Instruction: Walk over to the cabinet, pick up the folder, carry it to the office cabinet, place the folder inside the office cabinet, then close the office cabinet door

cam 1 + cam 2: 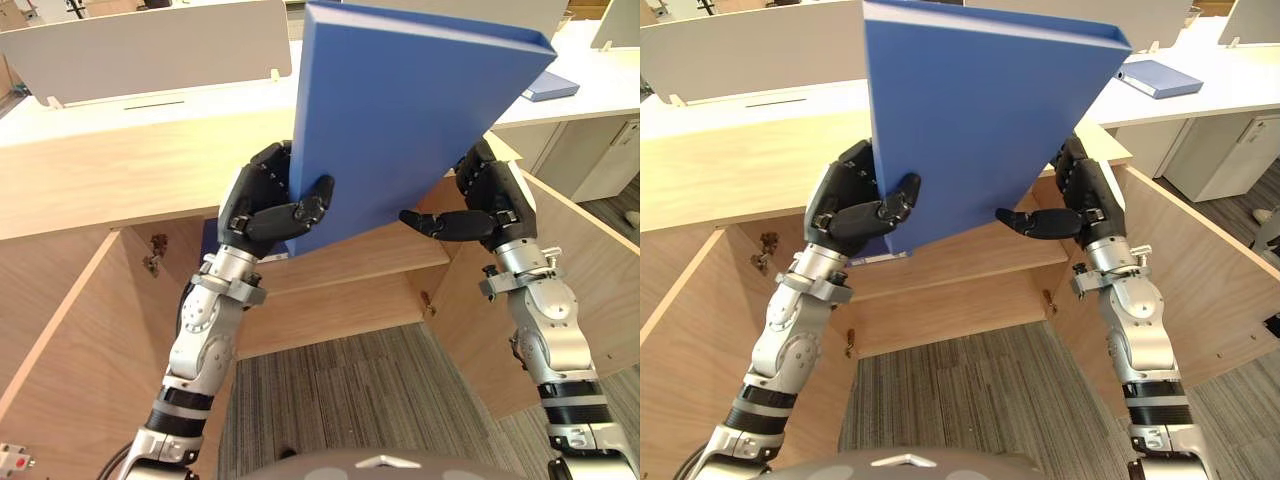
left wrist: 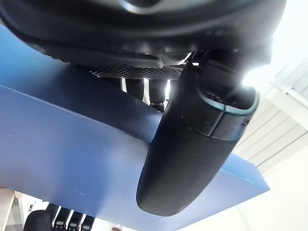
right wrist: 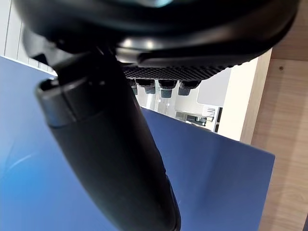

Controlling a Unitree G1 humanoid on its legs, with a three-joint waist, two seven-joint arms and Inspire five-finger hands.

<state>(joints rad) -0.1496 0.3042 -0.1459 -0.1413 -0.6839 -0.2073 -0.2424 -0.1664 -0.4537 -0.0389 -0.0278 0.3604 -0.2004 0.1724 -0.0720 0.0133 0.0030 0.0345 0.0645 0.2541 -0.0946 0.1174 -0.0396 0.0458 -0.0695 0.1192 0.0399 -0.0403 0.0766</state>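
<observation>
left robot hand (image 2: 192,154) | thumb pressed on blue folder (image 2: 72,159) face | fingers behind its left edge

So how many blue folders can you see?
3. One folder is held up between the left hand and right hand; a second folder lies on the white desk, far right; a third is inside the cabinet, behind the left hand. Others may hide behind the held one.

**Clerk:** First entry?
**Checker:** Wooden cabinet (image 1: 120,180), flat wooden top, left door (image 1: 70,340) and right door (image 1: 590,260) swung open, one shelf (image 1: 370,258) inside.
**Clerk:** What does it stand on?
**Checker:** Floor (image 1: 380,390), grey striped carpet.
**Clerk:** Behind it?
**Checker:** White worktop (image 1: 1220,95). One flat blue folder (image 1: 1155,77) lies on it at the far right; a pale partition panel (image 1: 150,45) stands upright along it.
</observation>
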